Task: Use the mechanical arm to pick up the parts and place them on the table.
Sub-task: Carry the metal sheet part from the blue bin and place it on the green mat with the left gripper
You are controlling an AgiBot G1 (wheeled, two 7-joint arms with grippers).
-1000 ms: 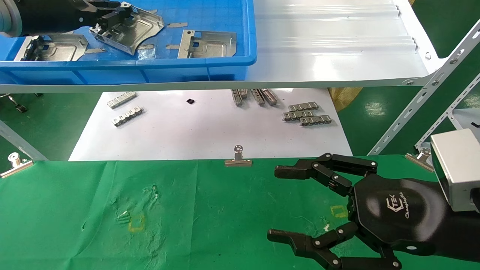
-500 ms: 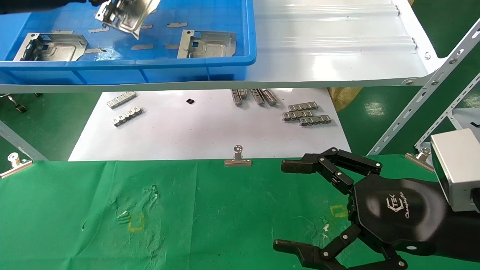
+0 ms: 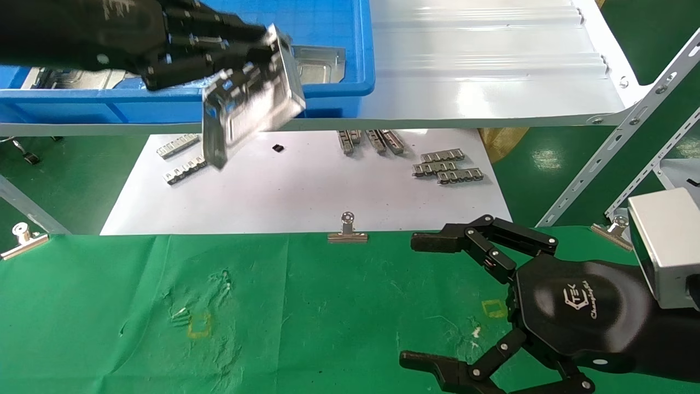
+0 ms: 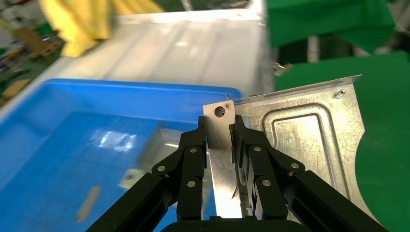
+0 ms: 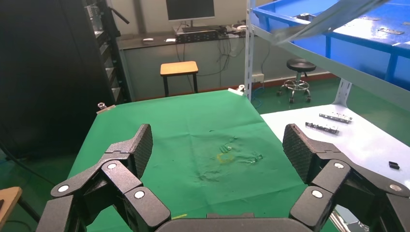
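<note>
My left gripper (image 3: pixel 261 61), a black arm reaching in from the upper left, is shut on a silvery part (image 3: pixel 249 112). It holds the part tilted in the air in front of the blue bin's front wall, above the white sheet. In the left wrist view its fingers (image 4: pixel 220 131) pinch the part's holed flange, and the embossed plate (image 4: pixel 309 140) spreads out beside them. Another part (image 3: pixel 320 57) lies in the bin, and a third (image 3: pixel 54 79) is mostly hidden behind the arm. My right gripper (image 3: pixel 413 300) is open and empty low over the green table (image 3: pixel 109 306); it also shows in the right wrist view (image 5: pixel 217 145).
The blue bin (image 3: pixel 328 93) sits on a glossy white shelf board (image 3: pixel 481 65). Below it a white sheet (image 3: pixel 306 197) carries small toothed strips (image 3: pixel 445 168). Binder clips (image 3: pixel 346 230) edge the cloth, which has yellow square marks (image 3: pixel 198 325). Slanted shelf struts (image 3: pixel 618 142) stand at the right.
My left gripper has lifted the part out of the bin and carried it forward and right, past the bin's front wall. My right gripper stayed in place and opened a little wider.
</note>
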